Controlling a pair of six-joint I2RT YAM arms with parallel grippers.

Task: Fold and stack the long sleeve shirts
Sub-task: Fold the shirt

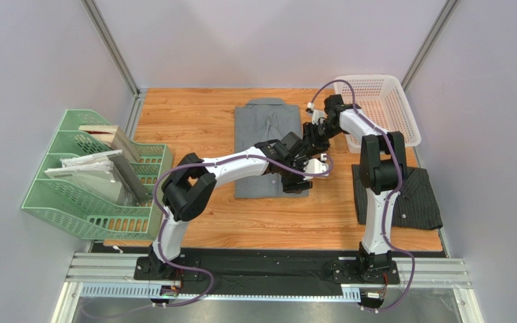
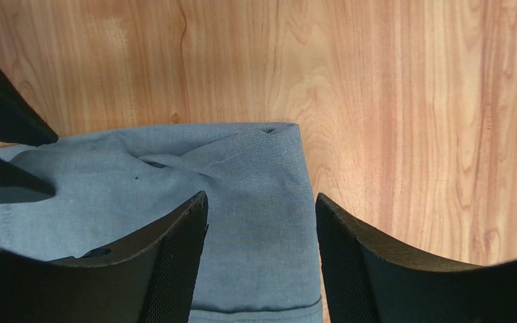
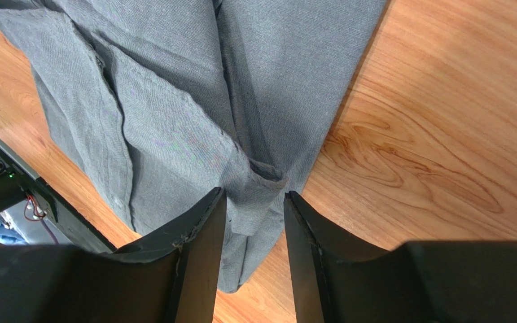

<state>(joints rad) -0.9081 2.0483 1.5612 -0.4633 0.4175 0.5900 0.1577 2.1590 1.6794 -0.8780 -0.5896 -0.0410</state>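
Overhead, a wooden surface (image 1: 207,222) is seen with two robot arms bolted at its near edge. A plain grey shirt (image 1: 258,128) is laid folded at the middle of the surface, collar toward the far side. A dark pinstriped shirt (image 1: 419,195) is laid folded near the right edge, well apart from the grey one and partly hidden behind the right arm. A white mesh basket (image 1: 403,114) is placed at the far right corner, and a green file rack (image 1: 45,202) holding papers is set at the left edge. Both arms are stretched over the right side of the grey shirt. The left tool (image 1: 299,176) is held above the shirt's near right corner. From the left wrist its jaws are seen spread wide, with the flat corner of grey cloth (image 2: 241,182) lying below and between them and nothing gripped. The right tool (image 1: 312,141) is held at the shirt's right edge, farther back. From the right wrist its fingers (image 3: 200,256) are seen narrowly apart, with a small fold of grey cloth (image 3: 258,185) between them at the shirt's edge. Whether that fold is pinched or lies loose cannot be told.
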